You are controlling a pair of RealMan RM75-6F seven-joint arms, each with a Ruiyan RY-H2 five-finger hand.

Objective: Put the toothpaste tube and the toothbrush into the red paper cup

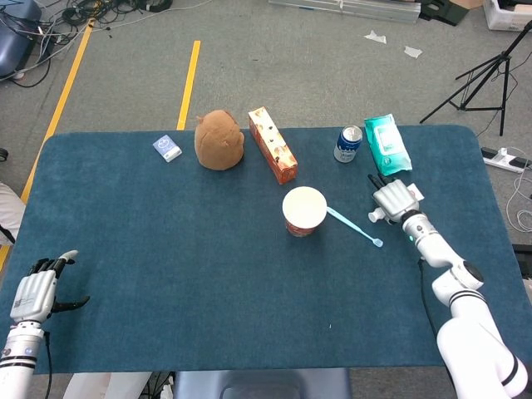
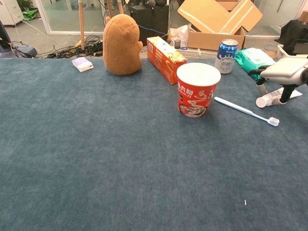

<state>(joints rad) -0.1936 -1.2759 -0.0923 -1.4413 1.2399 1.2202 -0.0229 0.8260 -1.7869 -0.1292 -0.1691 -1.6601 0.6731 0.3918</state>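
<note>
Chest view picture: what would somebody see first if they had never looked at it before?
Probably the red paper cup, standing near the middle of the blue table, with a toothbrush lying just to its right. Behind it sit a brown plush toy and an orange box, and at the right edge the right hand is over the toothpaste tube.

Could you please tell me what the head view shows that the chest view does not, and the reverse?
Only the head view shows the left hand, open over the table's near corner. Only the chest view shows the white toothpaste tube clearly, under the right hand, and the brown cardboard boxes behind. Both show the red paper cup, the light blue toothbrush and the brown plush toy.
</note>
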